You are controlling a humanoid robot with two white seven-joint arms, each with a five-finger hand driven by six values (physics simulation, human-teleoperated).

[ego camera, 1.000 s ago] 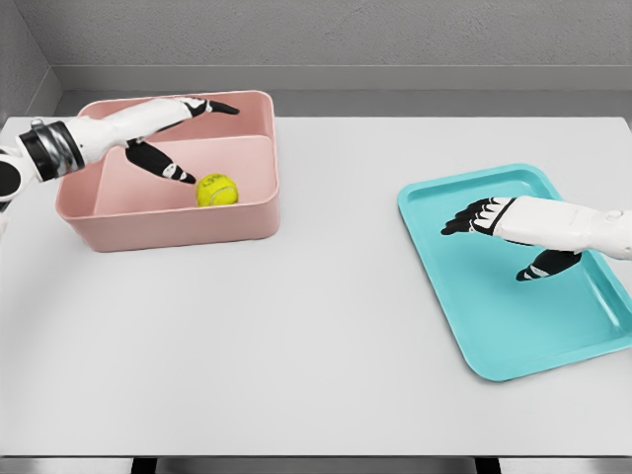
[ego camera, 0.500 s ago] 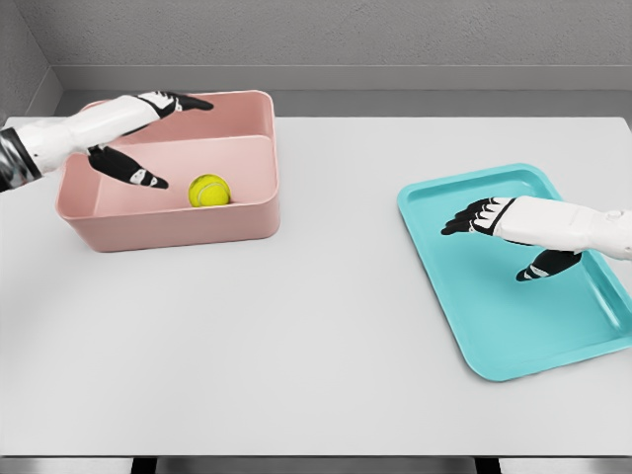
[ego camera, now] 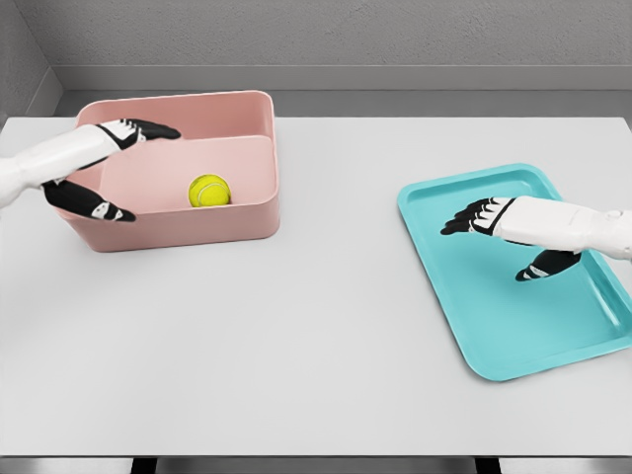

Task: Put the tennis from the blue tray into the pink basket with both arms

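At nine o'clock, the left hand [ego camera: 99,168] is hovering over the near-left rim of the pink rectangular plastic basket [ego camera: 252,212], fingers spread and gripping nothing. The yellow-green felt tennis ball [ego camera: 209,190] is lying inside that basket, near its front wall, so the drop looks done and the task seems to be in its closing step. The next move probably calls only for drawing both arms clear without knocking the basket. At three o'clock, the right hand [ego camera: 509,235] is hanging open and empty above the turquoise rounded-corner tray [ego camera: 494,336]. Everything is sitting on a pale grey bench [ego camera: 316,326], with a grey textured wall [ego camera: 346,35] running behind at twelve o'clock.
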